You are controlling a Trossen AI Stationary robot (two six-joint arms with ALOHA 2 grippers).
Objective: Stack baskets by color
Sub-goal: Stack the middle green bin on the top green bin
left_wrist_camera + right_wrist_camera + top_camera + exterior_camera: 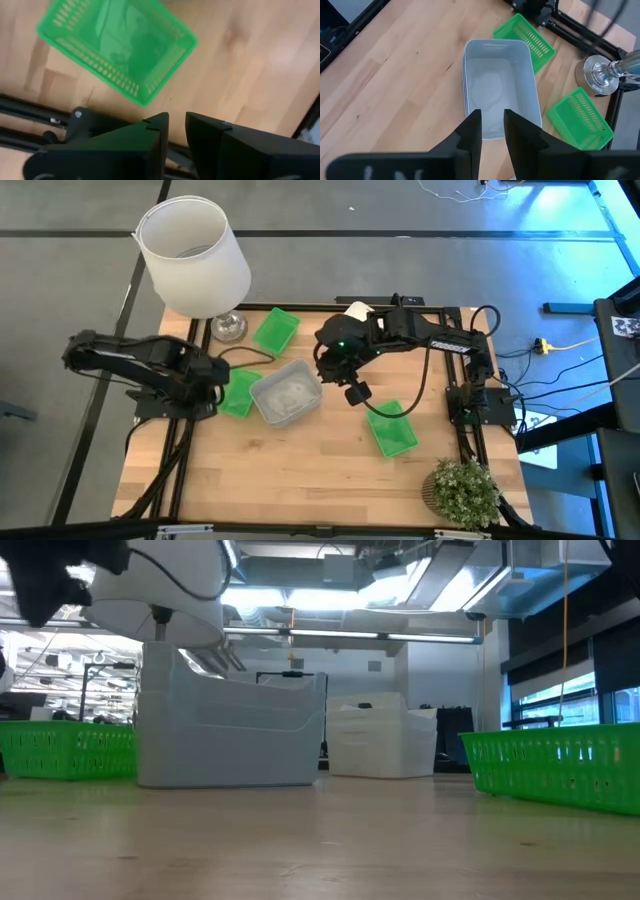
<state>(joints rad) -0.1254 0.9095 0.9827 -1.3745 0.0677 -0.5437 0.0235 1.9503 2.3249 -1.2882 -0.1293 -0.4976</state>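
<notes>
Right hand (357, 392) hovers empty, its fingers a narrow gap apart, just beside the grey basket stack.

The grey basket stack (286, 392) sits mid-table, its long axis running straight away from that hand in the right wrist view. One green basket (238, 391) touches its far side, by the left hand (215, 380), which is likewise slightly parted and holding nothing. Another green basket (276, 331) lies behind, and a third (393, 429) lies nearest the right hand, likely its easiest pick. The lamp (195, 255) stands at the table (300, 480) edge.
</notes>
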